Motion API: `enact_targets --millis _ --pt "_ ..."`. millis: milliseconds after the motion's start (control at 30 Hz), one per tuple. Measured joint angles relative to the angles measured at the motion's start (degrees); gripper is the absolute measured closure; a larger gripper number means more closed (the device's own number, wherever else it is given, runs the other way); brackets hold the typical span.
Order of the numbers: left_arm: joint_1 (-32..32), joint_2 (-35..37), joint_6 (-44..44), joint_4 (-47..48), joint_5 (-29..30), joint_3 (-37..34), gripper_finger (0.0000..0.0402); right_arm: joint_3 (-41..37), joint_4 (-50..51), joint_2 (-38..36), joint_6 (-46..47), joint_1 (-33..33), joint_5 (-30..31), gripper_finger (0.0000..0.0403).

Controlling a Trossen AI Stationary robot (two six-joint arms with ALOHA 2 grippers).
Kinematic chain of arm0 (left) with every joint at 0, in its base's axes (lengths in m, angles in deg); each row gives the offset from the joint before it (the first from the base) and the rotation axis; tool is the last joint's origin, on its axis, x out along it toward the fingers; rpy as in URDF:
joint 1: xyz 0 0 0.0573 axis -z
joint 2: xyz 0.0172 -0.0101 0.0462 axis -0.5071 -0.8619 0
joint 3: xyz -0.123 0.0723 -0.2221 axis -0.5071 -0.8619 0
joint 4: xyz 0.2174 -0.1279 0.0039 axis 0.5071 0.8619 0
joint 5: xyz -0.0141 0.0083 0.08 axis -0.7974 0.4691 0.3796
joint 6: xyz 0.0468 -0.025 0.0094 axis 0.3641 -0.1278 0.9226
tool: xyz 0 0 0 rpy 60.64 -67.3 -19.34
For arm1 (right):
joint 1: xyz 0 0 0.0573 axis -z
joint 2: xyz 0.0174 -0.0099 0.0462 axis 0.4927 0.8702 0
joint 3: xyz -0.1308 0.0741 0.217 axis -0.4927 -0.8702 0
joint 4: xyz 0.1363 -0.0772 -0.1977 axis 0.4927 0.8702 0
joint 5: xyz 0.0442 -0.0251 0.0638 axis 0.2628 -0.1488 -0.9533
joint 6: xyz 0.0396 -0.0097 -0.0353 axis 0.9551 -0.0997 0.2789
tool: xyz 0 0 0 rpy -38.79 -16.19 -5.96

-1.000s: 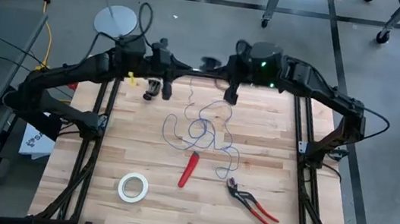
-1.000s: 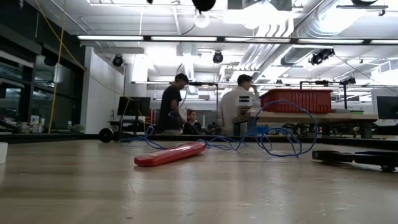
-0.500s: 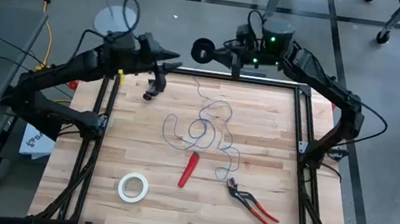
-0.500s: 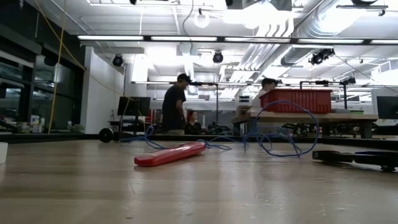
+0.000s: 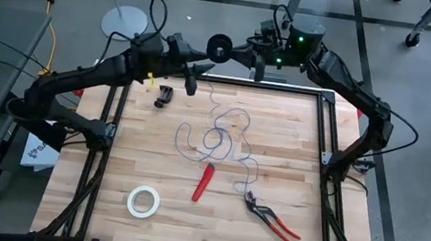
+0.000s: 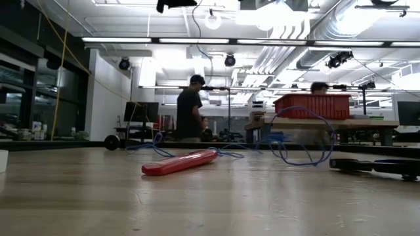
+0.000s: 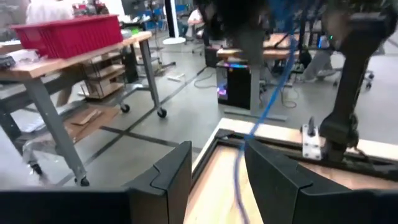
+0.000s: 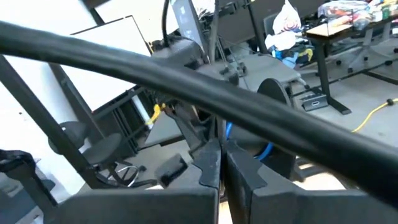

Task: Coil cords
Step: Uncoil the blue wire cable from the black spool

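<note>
The cords are one thin blue-violet wire (image 5: 221, 138) lying in loose loops on the wooden table. One strand (image 5: 212, 95) climbs to a small black round spool (image 5: 219, 49) above the table's far edge. My right gripper (image 5: 238, 53) is shut on that spool and points level toward the left. Just left of the rising strand is my left gripper (image 5: 194, 77), raised and open. In the left wrist view the strand (image 7: 239, 174) runs between its two fingers; whether it touches them I cannot tell. My right gripper holds the black spool (image 8: 280, 118) at the free ends of its shut fingers (image 8: 208, 165), coming level from the table's right. The fingertips hide the exact part. The spool is lifted clear of the table, and the blue wire (image 8: 227, 129) hangs slack from it.
A red tool (image 5: 204, 182) lies near the loops, red-handled pliers (image 5: 269, 219) at the near right, a white tape roll (image 5: 143, 201) at the near left, and a small black object (image 5: 163, 98) at the far left. People move in the room behind (image 6: 190, 108).
My right gripper has tipped from pointing down to level and carried the spool up and toward the far edge. The wire's top strand went up with it; the loops stayed on the table. My left gripper drew back left, then came right toward the rising strand.
</note>
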State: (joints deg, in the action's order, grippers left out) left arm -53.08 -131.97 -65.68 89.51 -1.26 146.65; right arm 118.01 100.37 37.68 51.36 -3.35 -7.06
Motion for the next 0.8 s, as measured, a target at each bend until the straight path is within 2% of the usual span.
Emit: enact_targets --millis 100,200,400,500,800 --pt "-0.3 -0.8 0.4 -0.5 -1.3 0.0 0.0263 0.0 -0.1 0.0 0.2 0.0 0.0 0.0403" --pt "-0.1 -0.9 0.4 -3.6 -4.3 0.0 0.0289 0.0 0.0 0.0 0.2 -0.1 -0.5 0.0403" --pt "-0.3 -0.7 -1.5 -5.6 -5.5 0.0 0.0391 0.0 0.0 0.0 0.0 -0.1 -0.6 0.0403" --pt "-0.8 -0.6 -3.2 -5.9 -7.5 0.0 0.0390 0.0 -0.5 0.0 0.0 -0.1 -0.6 0.0403" --pt "-0.7 -0.6 -6.7 -5.4 -7.9 0.0 0.0397 0.0 -1.4 0.0 -0.1 -0.1 -0.6 0.0403"
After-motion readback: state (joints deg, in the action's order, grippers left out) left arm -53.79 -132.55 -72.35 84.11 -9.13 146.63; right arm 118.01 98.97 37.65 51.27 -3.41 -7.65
